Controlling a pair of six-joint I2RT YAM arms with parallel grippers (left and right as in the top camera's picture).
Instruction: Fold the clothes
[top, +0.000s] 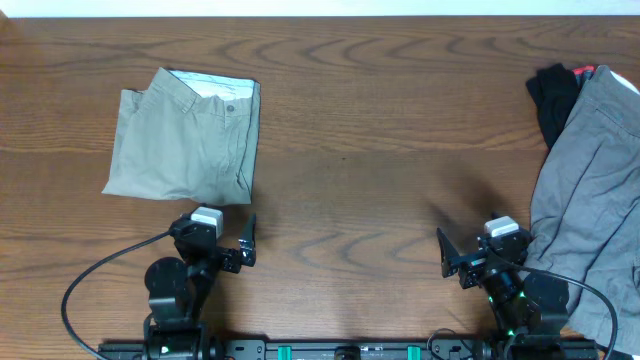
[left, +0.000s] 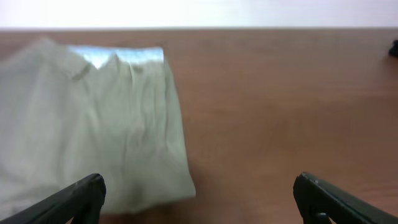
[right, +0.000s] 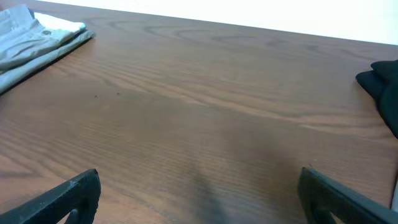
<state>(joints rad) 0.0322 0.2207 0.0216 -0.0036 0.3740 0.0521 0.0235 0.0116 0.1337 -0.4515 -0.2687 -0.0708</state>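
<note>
The pale khaki-green shorts (top: 185, 140) lie folded in a flat rectangle at the far left of the table, waistband and button at the far edge. They fill the left half of the left wrist view (left: 87, 118) and show at the far left of the right wrist view (right: 34, 40). My left gripper (top: 232, 240) is open and empty, just in front of the shorts' near edge, also in its own view (left: 199, 196). My right gripper (top: 462, 255) is open and empty over bare wood at the near right (right: 199, 193).
A grey garment (top: 590, 190) is piled at the right edge, close to my right arm. A small black cloth (top: 555, 95) with a red bit lies at its far end and shows in the right wrist view (right: 380, 84). The wooden table (top: 380, 150) spans the view.
</note>
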